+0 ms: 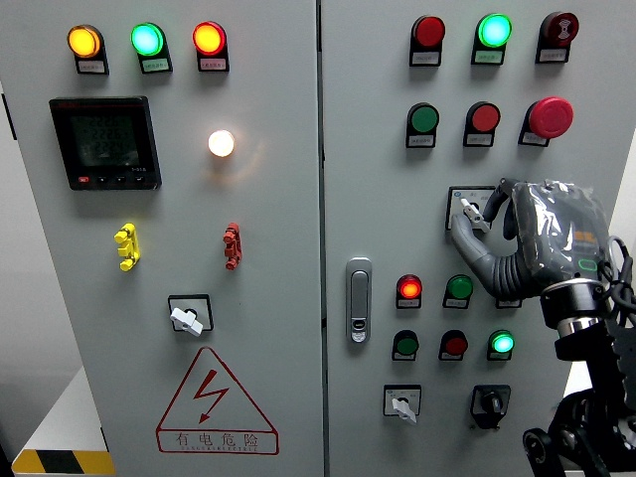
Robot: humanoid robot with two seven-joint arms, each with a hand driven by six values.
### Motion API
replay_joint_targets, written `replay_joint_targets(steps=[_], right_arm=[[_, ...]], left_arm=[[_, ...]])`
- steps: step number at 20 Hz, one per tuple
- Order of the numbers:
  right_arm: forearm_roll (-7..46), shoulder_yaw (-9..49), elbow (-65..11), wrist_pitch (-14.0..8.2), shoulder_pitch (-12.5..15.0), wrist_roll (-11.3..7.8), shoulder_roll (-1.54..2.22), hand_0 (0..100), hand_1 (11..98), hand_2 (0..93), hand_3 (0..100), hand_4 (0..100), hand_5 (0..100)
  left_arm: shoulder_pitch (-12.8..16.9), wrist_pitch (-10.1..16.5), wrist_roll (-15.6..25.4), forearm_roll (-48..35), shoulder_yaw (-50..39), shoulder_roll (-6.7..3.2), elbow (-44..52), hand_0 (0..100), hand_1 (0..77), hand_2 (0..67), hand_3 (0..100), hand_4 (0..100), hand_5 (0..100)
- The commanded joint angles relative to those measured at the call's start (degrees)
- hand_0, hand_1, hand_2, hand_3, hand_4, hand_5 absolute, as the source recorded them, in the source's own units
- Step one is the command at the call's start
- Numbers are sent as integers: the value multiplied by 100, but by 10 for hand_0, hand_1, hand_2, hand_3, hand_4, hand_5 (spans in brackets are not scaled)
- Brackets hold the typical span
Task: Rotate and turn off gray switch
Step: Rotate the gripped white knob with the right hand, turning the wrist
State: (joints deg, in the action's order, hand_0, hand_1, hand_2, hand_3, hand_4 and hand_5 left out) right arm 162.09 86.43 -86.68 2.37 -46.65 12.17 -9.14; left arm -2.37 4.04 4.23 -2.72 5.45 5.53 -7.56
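— One gray switch [467, 210]: where is it sitting?
— Upper right cabinet door [556, 298], below the green pushbutton [423, 120].
— Right hand [517, 234]?
— Fingers [467, 231] are pinching its knob.

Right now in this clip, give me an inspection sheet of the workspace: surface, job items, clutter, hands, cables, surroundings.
Surface: upright gray cabinet with two doors; no table seen.
Job's things: gray switch on the right door, partly hidden by fingers; its position cannot be read.
Clutter: nothing seen loose. Fixed parts include the meter, lit white lamp, yellow handle, red handle, door latch, red mushroom button and warning triangle.
Hands: right hand is at the gray switch, fingers on its knob; left hand not in view.
Cables: black cables run along the right wrist.
Surroundings: yellow-and-black striping at lower left.
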Motion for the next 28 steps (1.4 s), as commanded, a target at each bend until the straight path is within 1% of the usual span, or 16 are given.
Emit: replay_joint_targets(steps=[1, 5, 6, 13, 15, 16, 23, 25, 28], right_arm=[[-2, -21, 2, 0, -2, 13, 0, 499, 348, 682, 890, 1000, 1000], [-2, -21, -7, -8, 7, 13, 0, 537, 344, 688, 888, 1000, 1000], [-2, -30, -7, -8, 7, 13, -9, 543, 344, 691, 887, 1000, 1000], [-2, -30, -7, -8, 16, 13, -9, 583, 353, 707, 887, 1000, 1000], [6, -30, -7, 0, 25, 75, -9, 597, 352, 714, 887, 1000, 1000], [6, -39, -7, 0, 25, 84, 0, 601, 351, 715, 887, 1000, 1000], [6, -48, 2, 0, 25, 92, 0, 625, 348, 729, 885, 1000, 1000], [6, -100, 2, 0, 25, 154, 0, 629, 351, 740, 884, 1000, 1000], [6, -118, 19, 0, 25, 189, 0, 638, 352, 749, 884, 1000, 1000]], left_arm=[[0, 0, -1, -1, 0, 1, 0, 845, 0, 134, 188, 83, 109], [0, 0, -1, 8, 0, 1, 0, 845, 0, 134, 188, 83, 109], [0, 0, -1, 0, 0, 1, 0, 845, 0, 134, 188, 83, 109], [0, 0, -1, -1, 0, 1, 0, 844, 0, 134, 188, 83, 109], [0, 0, -1, -1, 0, 1, 0, 844, 0, 134, 188, 83, 109], [0, 0, -1, -1, 0, 1, 0, 844, 0, 134, 188, 83, 109], [0, 0, -1, -1, 0, 1, 0, 844, 0, 134, 187, 83, 109], [0, 0, -1, -1, 0, 1, 0, 844, 0, 134, 187, 83, 109], [0, 0, -1, -1, 0, 1, 0, 844, 0, 134, 187, 83, 109]])
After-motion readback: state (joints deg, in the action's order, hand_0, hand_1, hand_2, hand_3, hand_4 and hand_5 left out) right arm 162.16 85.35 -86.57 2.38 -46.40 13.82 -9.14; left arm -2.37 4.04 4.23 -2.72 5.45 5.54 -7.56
